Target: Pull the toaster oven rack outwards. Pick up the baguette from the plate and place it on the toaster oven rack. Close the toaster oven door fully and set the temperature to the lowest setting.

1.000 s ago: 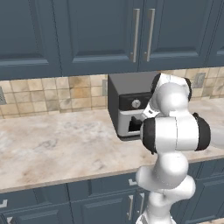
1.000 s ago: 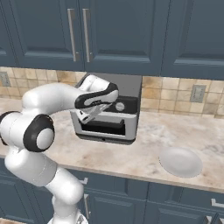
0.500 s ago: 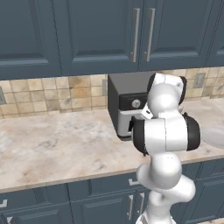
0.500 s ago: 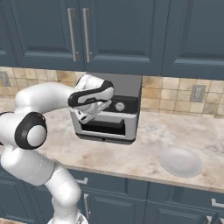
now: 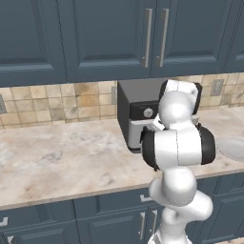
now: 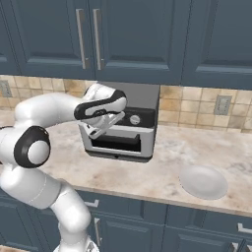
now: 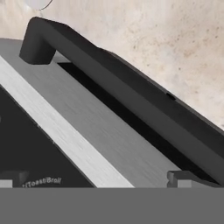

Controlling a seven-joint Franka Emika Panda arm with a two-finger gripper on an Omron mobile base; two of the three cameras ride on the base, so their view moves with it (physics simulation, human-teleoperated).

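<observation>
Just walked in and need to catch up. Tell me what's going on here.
The white robot arm has its open gripper up against the front of the toaster oven on the counter, close above the dark handle of the oven door. Its fingers are spread and hold nothing. The door looks shut. A pale plate sits on the counter to the oven's right, and no bread is visible on it.
</observation>
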